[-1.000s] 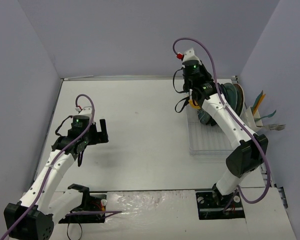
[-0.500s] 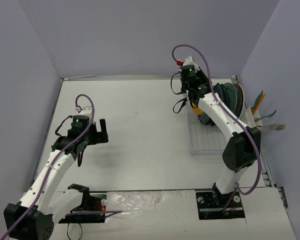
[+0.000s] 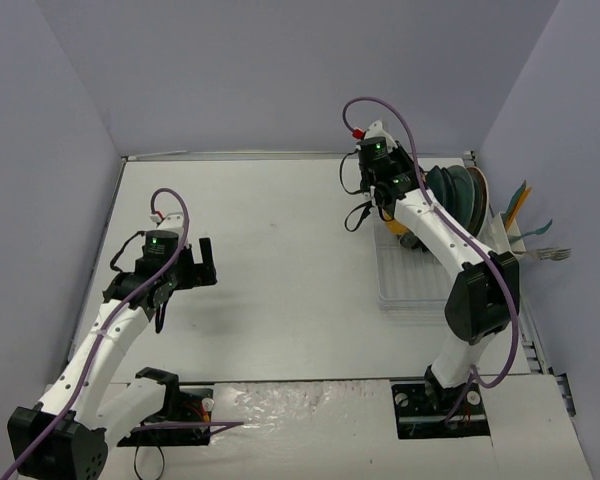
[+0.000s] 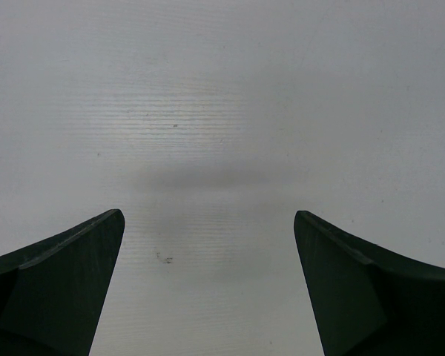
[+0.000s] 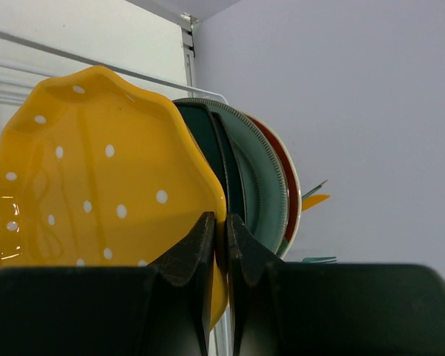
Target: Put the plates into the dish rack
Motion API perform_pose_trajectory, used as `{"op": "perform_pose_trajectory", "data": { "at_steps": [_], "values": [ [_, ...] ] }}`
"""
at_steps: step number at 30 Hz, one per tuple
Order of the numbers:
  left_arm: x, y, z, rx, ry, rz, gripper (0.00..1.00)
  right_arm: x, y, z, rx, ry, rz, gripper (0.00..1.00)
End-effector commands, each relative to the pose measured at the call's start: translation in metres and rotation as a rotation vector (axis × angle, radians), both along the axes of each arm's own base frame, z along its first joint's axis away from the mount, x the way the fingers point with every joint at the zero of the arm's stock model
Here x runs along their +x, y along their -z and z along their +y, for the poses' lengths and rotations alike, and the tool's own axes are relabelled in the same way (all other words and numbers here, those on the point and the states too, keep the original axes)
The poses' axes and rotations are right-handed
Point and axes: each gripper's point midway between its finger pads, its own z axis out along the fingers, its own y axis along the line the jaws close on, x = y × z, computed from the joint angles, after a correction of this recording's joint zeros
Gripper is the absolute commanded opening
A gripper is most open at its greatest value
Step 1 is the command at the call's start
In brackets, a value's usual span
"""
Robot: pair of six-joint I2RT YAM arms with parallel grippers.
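Observation:
An orange-yellow plate (image 5: 96,170) with white dots stands on edge in front of the other plates, and my right gripper (image 5: 220,219) is shut on its rim. Behind it stand a dark teal plate (image 5: 208,141), a grey-green plate (image 5: 258,182) and a red-rimmed one (image 5: 287,174). From above, these plates (image 3: 462,195) stand at the far end of the white wire dish rack (image 3: 420,285), with my right gripper (image 3: 396,212) over the rack's left side. My left gripper (image 3: 206,263) hangs open over the bare table (image 4: 208,111), nothing between its fingers (image 4: 74,274).
A side utensil holder (image 3: 518,228) with a fork and coloured utensils sits at the rack's right end, close to the right wall. Walls enclose the table on the left, back and right.
My right wrist has come down a little toward the rack, with the yellow plate still gripped. The left arm has not moved.

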Motion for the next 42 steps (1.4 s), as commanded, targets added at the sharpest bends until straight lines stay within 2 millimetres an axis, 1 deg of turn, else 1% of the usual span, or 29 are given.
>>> {"op": "perform_pose_trajectory", "data": {
  "at_steps": [1, 5, 11, 19, 20, 23, 26, 27, 29, 30, 32, 36, 37, 40, 41, 42],
  "values": [
    [0.012, -0.024, 0.001, 0.000, 0.009, -0.090, 0.97, -0.004, -0.036, -0.011, 0.004, 0.085, -0.158, 0.00],
    [0.012, -0.024, 0.000, -0.001, 0.009, -0.089, 0.97, -0.005, -0.028, -0.009, 0.007, 0.083, -0.149, 0.00],
    [0.013, -0.024, 0.001, 0.002, 0.005, -0.090, 0.97, -0.003, -0.008, 0.008, 0.019, 0.056, -0.131, 0.00],
    [0.012, -0.024, 0.003, 0.008, 0.000, -0.091, 0.97, -0.001, 0.011, 0.029, 0.049, 0.023, -0.121, 0.00],
    [0.013, -0.024, 0.003, 0.008, 0.000, -0.091, 0.97, -0.001, 0.011, 0.030, 0.051, 0.022, -0.122, 0.00],
    [0.013, -0.024, 0.003, 0.008, 0.000, -0.090, 0.97, -0.002, 0.019, 0.036, 0.075, 0.007, -0.118, 0.07],
    [0.013, -0.024, 0.003, 0.008, 0.000, -0.091, 0.97, -0.002, 0.025, 0.040, 0.102, -0.003, -0.111, 0.17],
    [0.013, -0.023, 0.003, 0.008, 0.000, -0.090, 0.97, -0.002, 0.026, 0.042, 0.115, -0.010, -0.109, 0.21],
    [0.013, -0.023, 0.002, 0.008, 0.000, -0.088, 0.97, -0.002, 0.029, 0.045, 0.135, -0.024, -0.101, 0.33],
    [0.014, -0.023, 0.002, 0.008, -0.001, -0.088, 0.97, -0.001, 0.029, 0.046, 0.146, -0.030, -0.101, 0.37],
    [0.013, -0.023, 0.002, 0.007, -0.001, -0.088, 0.97, -0.001, 0.027, 0.051, 0.178, -0.046, -0.105, 0.42],
    [0.012, -0.024, 0.003, 0.007, -0.001, -0.090, 0.97, -0.002, 0.020, 0.057, 0.249, -0.078, -0.117, 0.47],
    [0.012, -0.025, 0.003, 0.006, -0.001, -0.093, 0.97, -0.004, 0.015, 0.059, 0.277, -0.091, -0.126, 0.49],
    [0.010, -0.026, 0.003, 0.006, 0.000, -0.097, 0.97, -0.013, -0.015, 0.068, 0.401, -0.150, -0.190, 0.59],
    [0.009, -0.027, 0.007, 0.019, -0.014, -0.099, 0.97, -0.018, -0.029, 0.072, 0.459, -0.181, -0.221, 0.65],
    [0.009, -0.030, 0.008, 0.023, -0.021, -0.104, 0.97, -0.022, -0.038, 0.075, 0.503, -0.203, -0.242, 0.71]
  ]
}}
